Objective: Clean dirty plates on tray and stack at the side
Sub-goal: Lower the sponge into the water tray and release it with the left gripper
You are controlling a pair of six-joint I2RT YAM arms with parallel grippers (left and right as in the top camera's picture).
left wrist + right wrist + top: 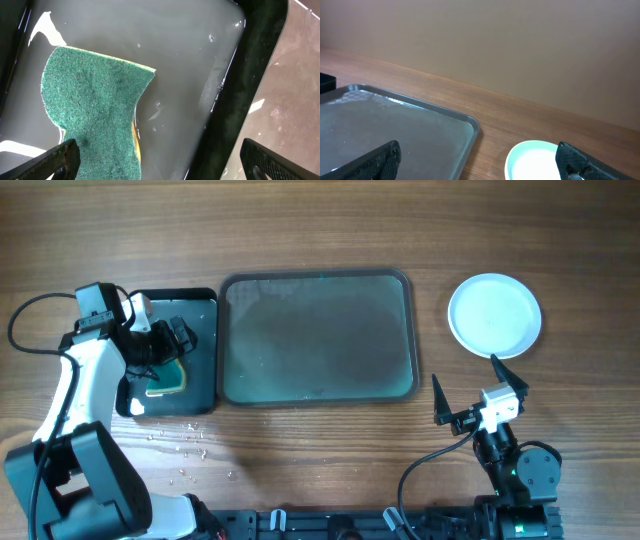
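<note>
Lying beyond right fingers (apart): plate

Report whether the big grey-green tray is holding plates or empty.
Empty. The overhead view shows the tray bare; the only visible plate sits on the table to its right.

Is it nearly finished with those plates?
Looks nearly done. The big tray is bare and a white plate sits beside it; whether others lie underneath I cannot tell. Nothing is in hand: left jaws hang open over the green sponge in the small black tray, right jaws open too. Little seems left.
</note>
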